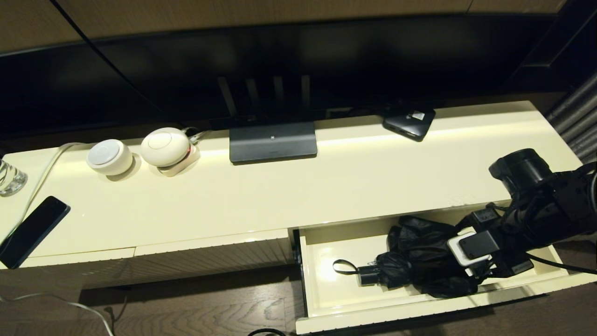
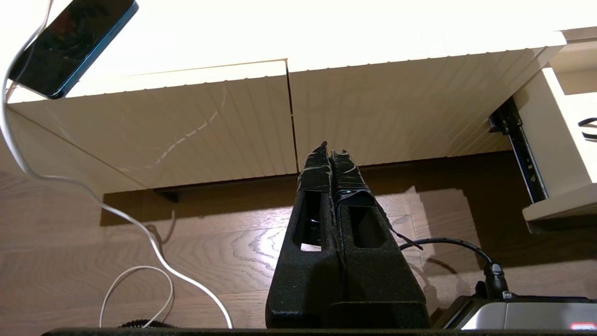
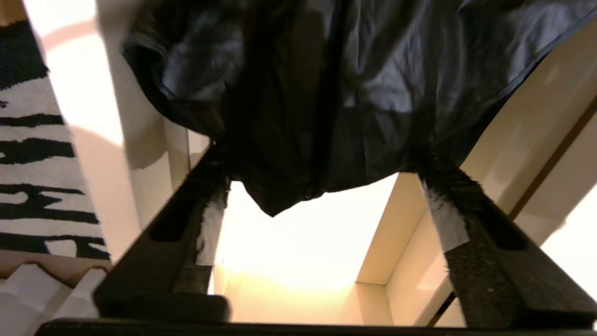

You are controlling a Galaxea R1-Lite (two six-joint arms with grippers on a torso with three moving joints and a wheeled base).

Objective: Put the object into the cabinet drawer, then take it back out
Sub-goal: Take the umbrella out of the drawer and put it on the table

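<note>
head view: umbrella [image 1: 419, 261] lying inside the open drawer [image 1: 326, 284], across its left part and middle, short handle [image 1: 368, 275] and strap loop [image 1: 343, 267] pointing left over bare cream floor. right gripper [image 1: 459, 263] down in the drawer at the fabric end of the umbrella, arm coming in from the right. fingertips hidden here by the wrist housing. phone [image 1: 32, 231] at the far left of the cabinet top [image 1: 280, 196], small black box [image 1: 409, 121] at the back right, well apart from the work.

left wrist view: left gripper [image 2: 332, 161] parked low over the wooden floor [image 2: 210, 252] in front of the closed ribbed panels [image 2: 373, 116], jaws pressed together, holding nothing. white cable [image 2: 84, 186] trailing down from the phone.

right wrist view: right gripper's jaws spread wide, one finger [image 3: 210, 205] on each side of the loose glossy folds, tips at or in the fabric. cannot tell whether pinching yet or just letting go; reads as open around the bundle.

handling, as a judgement: probably light, soft and baggy at the canopy, slick on the surface, so liable to slide or pull out a single fold rather than lift whole. better hold across the thick middle of the bundle, where the stiff shaft sits inside, or on the rigid handle; strap too thin and floppy to trust.
</note>
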